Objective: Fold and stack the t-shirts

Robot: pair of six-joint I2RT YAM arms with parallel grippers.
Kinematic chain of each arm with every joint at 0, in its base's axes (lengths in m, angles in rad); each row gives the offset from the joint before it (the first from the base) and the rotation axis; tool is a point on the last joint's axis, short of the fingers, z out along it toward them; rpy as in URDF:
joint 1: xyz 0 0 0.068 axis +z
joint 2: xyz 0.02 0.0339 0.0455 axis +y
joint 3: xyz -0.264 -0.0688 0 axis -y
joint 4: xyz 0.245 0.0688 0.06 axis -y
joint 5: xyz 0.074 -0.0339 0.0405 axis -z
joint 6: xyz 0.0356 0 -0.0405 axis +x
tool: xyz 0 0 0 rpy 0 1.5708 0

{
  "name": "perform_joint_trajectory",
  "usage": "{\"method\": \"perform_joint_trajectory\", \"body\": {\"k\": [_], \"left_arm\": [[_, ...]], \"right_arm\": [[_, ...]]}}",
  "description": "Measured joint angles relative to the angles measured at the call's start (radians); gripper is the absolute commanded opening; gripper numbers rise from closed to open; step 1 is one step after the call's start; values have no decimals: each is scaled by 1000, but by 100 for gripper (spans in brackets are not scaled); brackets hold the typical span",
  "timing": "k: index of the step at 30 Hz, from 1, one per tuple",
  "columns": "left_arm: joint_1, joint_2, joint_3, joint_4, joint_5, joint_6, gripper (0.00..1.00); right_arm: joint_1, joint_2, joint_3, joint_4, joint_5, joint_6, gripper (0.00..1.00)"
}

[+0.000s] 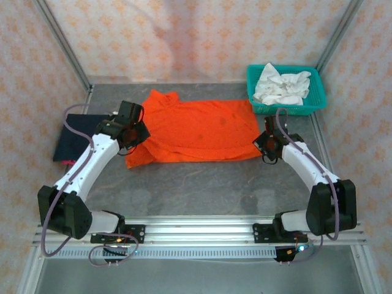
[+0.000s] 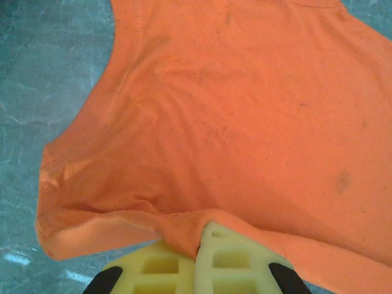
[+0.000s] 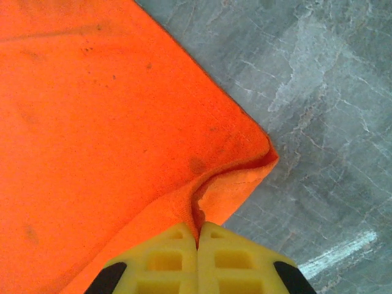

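Note:
An orange-red t-shirt (image 1: 196,128) lies spread across the middle of the grey table, its neck end to the left. My left gripper (image 1: 136,136) is shut on the shirt's near-left edge, and the cloth (image 2: 245,122) bunches up between the yellow fingertips (image 2: 233,245). Over at the shirt's near-right corner my right gripper (image 1: 264,147) is shut on the hem; the pinched corner (image 3: 245,177) curls up just ahead of that gripper's fingertips (image 3: 220,242). A dark navy t-shirt (image 1: 76,138) lies folded flat at the left, partly behind the left arm.
A teal lattice basket (image 1: 315,101) holding crumpled white cloth (image 1: 282,86) stands at the back right, close to the right arm. Metal frame posts and patterned curtain walls enclose the table. Bare grey tabletop (image 1: 208,184) lies between the shirt and the arm bases.

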Motion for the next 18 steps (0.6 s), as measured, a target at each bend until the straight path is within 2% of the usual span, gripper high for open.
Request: {"method": "perform_joint_trajectory", "body": {"k": [18], "left_arm": [[24,187,178,8,-18,154,0]], "right_arm": [[-3,125,111,29,1,-38,0]]}}
